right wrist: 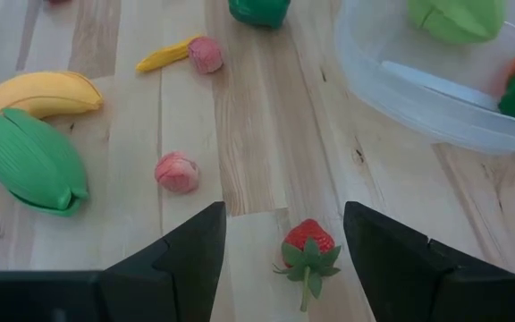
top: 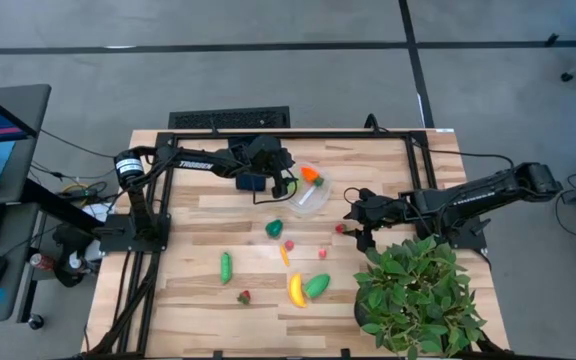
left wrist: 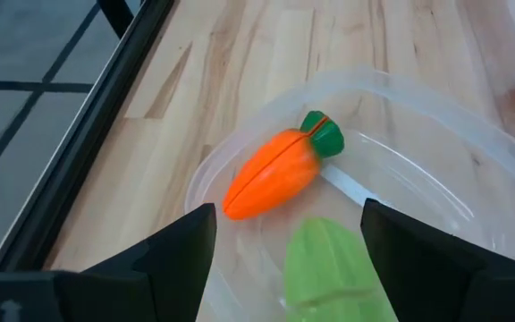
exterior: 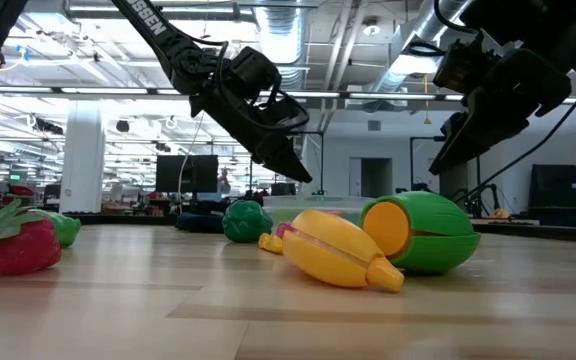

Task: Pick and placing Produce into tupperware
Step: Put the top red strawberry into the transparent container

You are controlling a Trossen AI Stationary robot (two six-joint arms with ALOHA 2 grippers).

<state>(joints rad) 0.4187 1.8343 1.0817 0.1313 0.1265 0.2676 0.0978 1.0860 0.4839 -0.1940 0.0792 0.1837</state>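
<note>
Tupperware (left wrist: 472,179) holds carrot (left wrist: 271,174) | left gripper (left wrist: 284,246) agape, empty | right gripper (right wrist: 284,241) parted, empty

White lettering reading "TROSSEN" runs along the dark link of the left arm (top: 196,163) in the high view, near the rear edge of the worktop (top: 198,235). In the low view the same arm (exterior: 163,32) carries white letters of which only the ending "SSEN" can be made out, close to the upper edge of the picture. The wrist views show no lettering, and the screens in the room behind the worktop are too small to read.
</note>
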